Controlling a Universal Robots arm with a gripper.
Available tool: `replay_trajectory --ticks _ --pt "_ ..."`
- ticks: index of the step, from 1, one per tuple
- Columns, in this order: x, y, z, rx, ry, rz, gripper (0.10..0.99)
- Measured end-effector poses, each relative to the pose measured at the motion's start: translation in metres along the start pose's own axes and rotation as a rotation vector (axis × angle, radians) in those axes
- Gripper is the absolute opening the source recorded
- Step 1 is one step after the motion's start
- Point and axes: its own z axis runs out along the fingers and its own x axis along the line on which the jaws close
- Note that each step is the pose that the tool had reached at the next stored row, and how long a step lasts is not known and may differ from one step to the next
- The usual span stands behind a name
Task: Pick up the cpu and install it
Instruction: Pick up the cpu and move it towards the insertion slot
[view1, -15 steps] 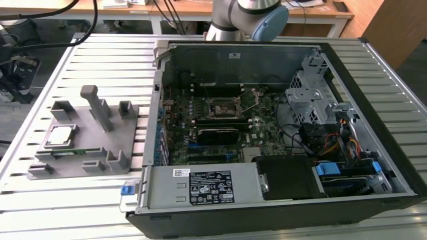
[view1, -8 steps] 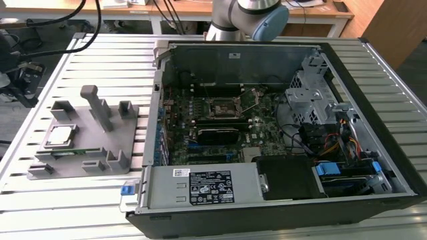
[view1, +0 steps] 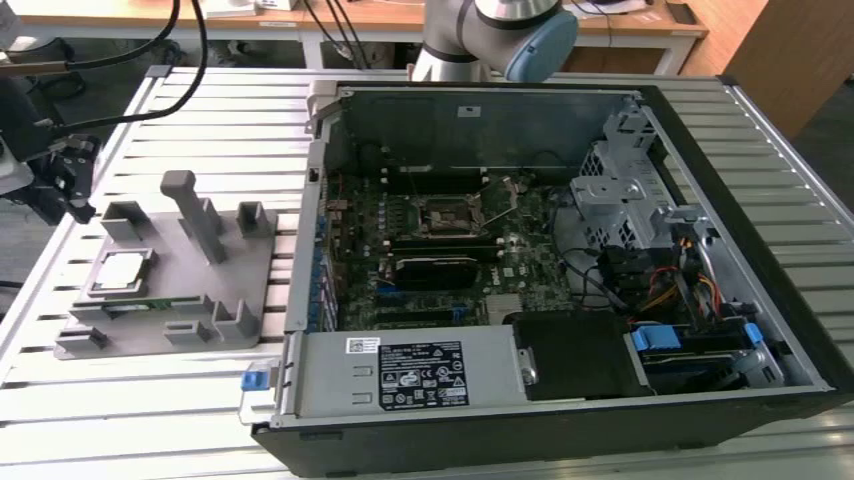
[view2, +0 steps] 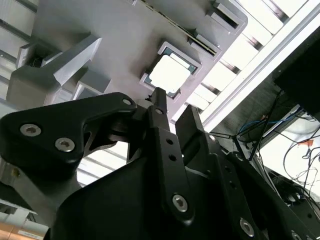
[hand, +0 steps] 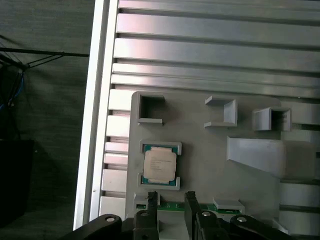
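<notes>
Cpu (hand: 160, 166): lay flat in the grey holder's (hand: 200, 135) square recess, just beyond the end effector's tips, untouched.
End effector (hand: 170, 199): fingers narrowly apart, holding nothing.
Exterior view: open computer case (view1: 534, 250) beside the holder on the bench (view1: 200, 110).

Above the cpu (hand: 160, 166) the way is open to the spread pincer (hand: 170, 197), though low lips of its holder (hand: 200, 165) hug its edges, a tall post (view1: 200, 220) stands near, and case (view1: 467, 125) walls ring the socket (view1: 447, 215).
</notes>
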Motion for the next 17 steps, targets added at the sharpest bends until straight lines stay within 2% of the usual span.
replay_trajectory --ticks 2,3,5,6,8,9,10,11,12,17 --pt "-0.0002 -0.0005 0.0028 0.000 -0.0001 0.000 0.408" --pt "-0.0002 -0.0008 0.0043 0.000 -0.0001 0.000 0.408" --pt "-0.0003 -0.0013 0.0077 0.000 -0.0001 0.000 0.525" --pt "-0.0003 -0.0014 0.0094 0.000 0.0000 0.001 0.525" --pt "-0.0004 -0.0019 0.0131 0.000 -0.0003 0.003 0.639" --pt "-0.0004 -0.0021 0.0149 0.000 -0.0004 0.005 0.639" --pt "-0.0004 -0.0022 0.0166 0.000 -0.0006 0.008 0.698" --pt "-0.0005 -0.0024 0.0185 0.000 -0.0009 0.012 0.698" --pt "-0.0005 -0.0025 0.0203 0.000 -0.0013 0.018 0.761" --pt "-0.0006 -0.0033 0.0287 -0.001 -0.0022 0.034 0.761"
